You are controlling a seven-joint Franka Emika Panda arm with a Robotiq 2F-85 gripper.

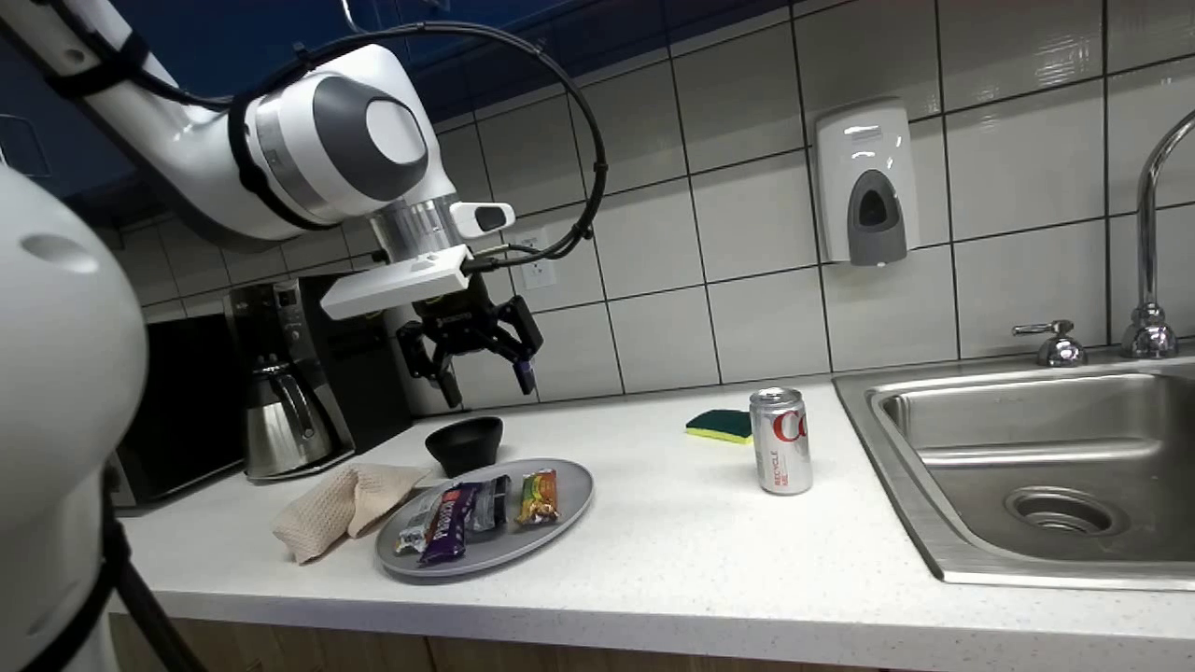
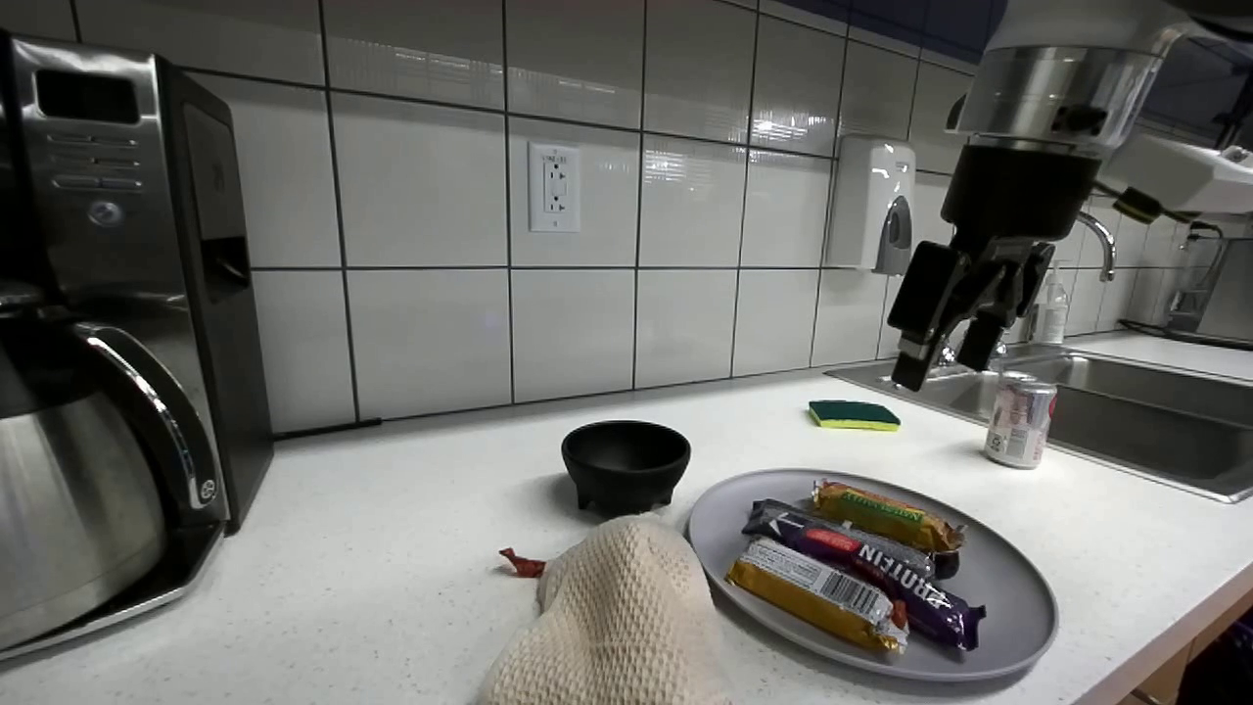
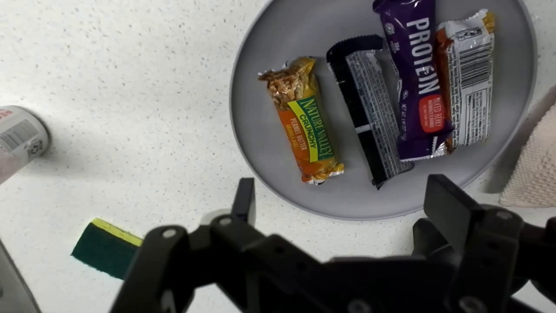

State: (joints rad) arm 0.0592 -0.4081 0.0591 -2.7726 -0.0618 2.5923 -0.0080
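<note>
Grey, a single plate is resting on one speckled white counter and is carrying four wrapped bars. One orange Nature Valley bar is lying slightly apart; one black-wrapped bar is lying just beside one purple protein bar, and one bar with a barcode is lying along the purple one's other side. Above the counter, one gripper is hanging well apart from the bars, and its two fingers are standing spread with a wide gap between them. Just beside the plate, one beige towel is bunching up, one small red scrap is showing at its edge, and one black bowl is standing upright near both. Farther along, one silver can is standing upright, one green-and-yellow sponge is lying near it, and one steel sink is gleaming beyond them. One coffee maker is standing on the side away from the sink, and one soap dispenser is hanging on the tiled wall.
</note>
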